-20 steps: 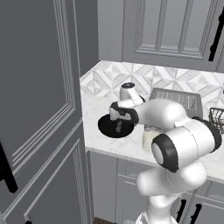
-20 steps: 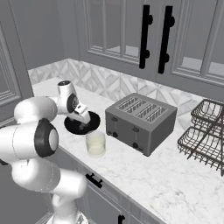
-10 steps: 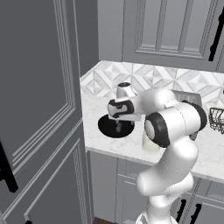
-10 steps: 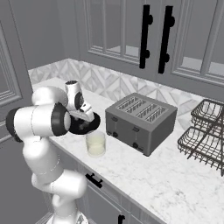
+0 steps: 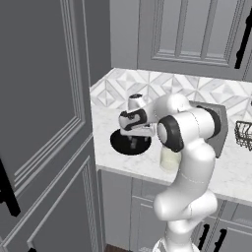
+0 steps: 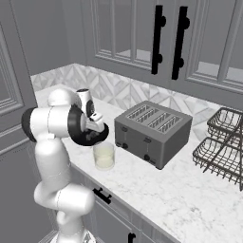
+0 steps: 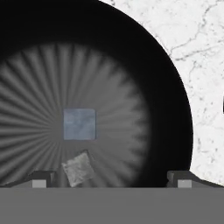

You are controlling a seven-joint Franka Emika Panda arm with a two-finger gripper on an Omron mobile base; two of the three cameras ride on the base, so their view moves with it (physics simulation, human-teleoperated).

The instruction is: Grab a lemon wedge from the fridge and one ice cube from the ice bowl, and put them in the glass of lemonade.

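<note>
Poised over the wide, shallow round black ice bowl (image 5: 129, 142), the two-finger gripper (image 5: 134, 141) on the white arm points straight down in the left base view, its dark tips just above the bowl's middle. At about 3 o'clock from the bowl, half hidden behind the arm's elbow, stands the small clear glass of lemonade (image 5: 169, 160) with its pale yellow-green liquid. Both rest on the white marbled counter (image 5: 231, 170). Past the elbow, further toward 3 o'clock, sits the dark grey box-shaped toaster (image 5: 219, 129), and the tall dark grey panelled door (image 5: 44, 123) takes up the side at 9 o'clock.

From the right base view, the hand hides most of the ice bowl (image 6: 97, 137), leaving only a dark rim showing. The glass of lemonade (image 6: 104, 156) stands just beside that rim at about 5 o'clock, and the toaster (image 6: 153, 133) lies at 3 o'clock from the glass. A black wire dish rack (image 6: 223, 147) stands at the far 3 o'clock edge.

Looking down along the hand, the gripper (image 7: 111, 178) is spread wide, the two fingertips (image 7: 40, 179) far apart and holding nothing. Between them, on the ribbed floor of the bowl (image 7: 170, 105), lie two tiny cubes: a pale bluish-grey ice cube (image 7: 79, 124) lying square, and a second greyish cube (image 7: 78, 168) just beside it at 6 o'clock, turned askew.
</note>
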